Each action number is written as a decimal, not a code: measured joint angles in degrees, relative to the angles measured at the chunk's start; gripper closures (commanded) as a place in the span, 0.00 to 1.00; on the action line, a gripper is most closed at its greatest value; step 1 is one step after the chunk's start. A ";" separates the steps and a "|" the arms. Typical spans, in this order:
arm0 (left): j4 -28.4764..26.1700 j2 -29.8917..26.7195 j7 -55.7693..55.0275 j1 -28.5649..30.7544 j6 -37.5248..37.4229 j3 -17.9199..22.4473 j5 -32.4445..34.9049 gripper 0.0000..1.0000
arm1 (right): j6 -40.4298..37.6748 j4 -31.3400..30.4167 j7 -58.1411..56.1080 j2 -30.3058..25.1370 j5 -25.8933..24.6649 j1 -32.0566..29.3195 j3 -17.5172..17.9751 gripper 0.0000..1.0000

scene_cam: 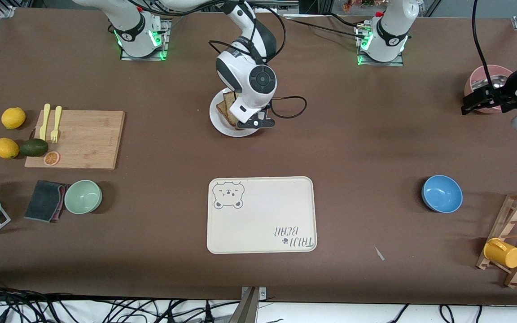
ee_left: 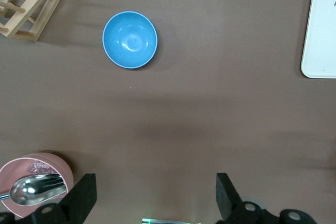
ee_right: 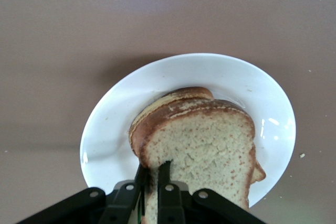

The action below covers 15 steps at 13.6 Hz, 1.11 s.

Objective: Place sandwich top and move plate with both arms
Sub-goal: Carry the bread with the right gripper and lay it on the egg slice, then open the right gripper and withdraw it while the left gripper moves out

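- Front view: we see the right gripper (scene_cam: 256,124) low over the plate (scene_cam: 219,122), which sits on the bench mid-width, toward the robots' edge and farther from the camera than the bear-print tray (scene_cam: 261,214). The sandwich top (scene_cam: 229,104) shows partly under the wrist. The left gripper (scene_cam: 478,102) waits by the pink bowl (scene_cam: 474,80) at the left arm's end.
- Left wrist view: its fingers (ee_left: 84,195) are spread wide, holding nothing; the blue bowl (ee_left: 129,40) is well apart.
- Right wrist view: the jaws are clenched on the slice's flat end, its domed crust pointing away from the gripper, long axis in line with the fingers. It hangs over another slice (ee_right: 157,109) on the plate.
- We judge the bread light, soft and crumbly: an edge pinch suits it. The plate is stiff and slippery: take its rim.
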 measured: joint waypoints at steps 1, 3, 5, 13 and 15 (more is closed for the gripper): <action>0.00 0.00 0.00 0.00 0.00 0.00 0.00 0.00 | 0.00 0.00 1.28 0.37 0.00 0.00 -0.04 0.00; 0.00 0.01 0.00 0.00 0.00 0.00 0.00 0.00 | 0.04 0.01 3.78 0.88 0.00 0.01 -0.05 0.00; 0.00 0.01 0.00 0.00 0.00 0.00 0.00 0.00 | 0.04 0.28 4.34 0.90 0.00 0.03 -0.06 0.00; 0.00 0.25 0.00 0.00 0.00 0.00 0.00 0.00 | -4.02 5.10 0.49 -2.90 -0.02 -0.04 -5.20 0.00; 0.00 0.29 0.00 0.00 0.19 0.00 0.00 0.00 | -7.06 5.20 -5.62 -5.03 -0.01 -0.15 -10.14 0.00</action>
